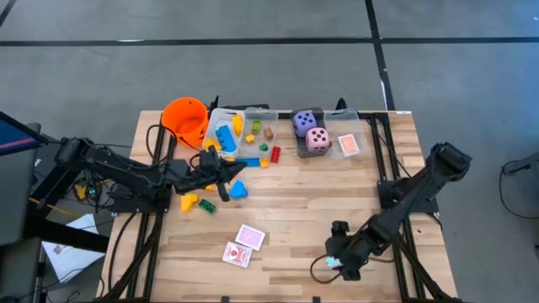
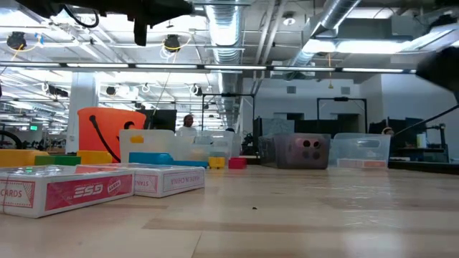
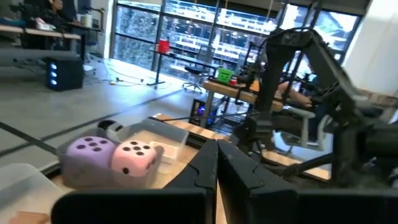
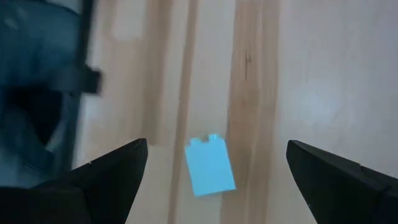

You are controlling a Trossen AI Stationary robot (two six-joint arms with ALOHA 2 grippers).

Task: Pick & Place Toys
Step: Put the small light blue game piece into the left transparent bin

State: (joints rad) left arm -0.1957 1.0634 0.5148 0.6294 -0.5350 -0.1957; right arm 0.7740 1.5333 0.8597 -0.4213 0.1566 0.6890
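Note:
My right gripper (image 1: 340,259) is open near the table's front edge, pointing down. A light blue block (image 4: 210,165) lies flat on the wood between its spread fingers, apart from both; it also shows in the high view (image 1: 333,263). My left gripper (image 1: 224,178) is shut and empty, held level above loose yellow (image 1: 189,202), green (image 1: 208,206) and blue (image 1: 238,189) blocks. A purple die (image 3: 87,158) and a pink die (image 3: 134,160) sit in a dark grey bin. Two red-patterned card packs (image 1: 250,236) (image 1: 237,254) lie flat on the table.
An orange bucket (image 1: 187,118) lies at the far left beside four bins: two clear ones with blocks (image 1: 240,130), a dark grey one with the dice (image 1: 310,133), a clear one with a card (image 1: 348,146). Yellow (image 1: 264,162), red (image 1: 275,154) and blue (image 1: 248,161) blocks lie before the bins.

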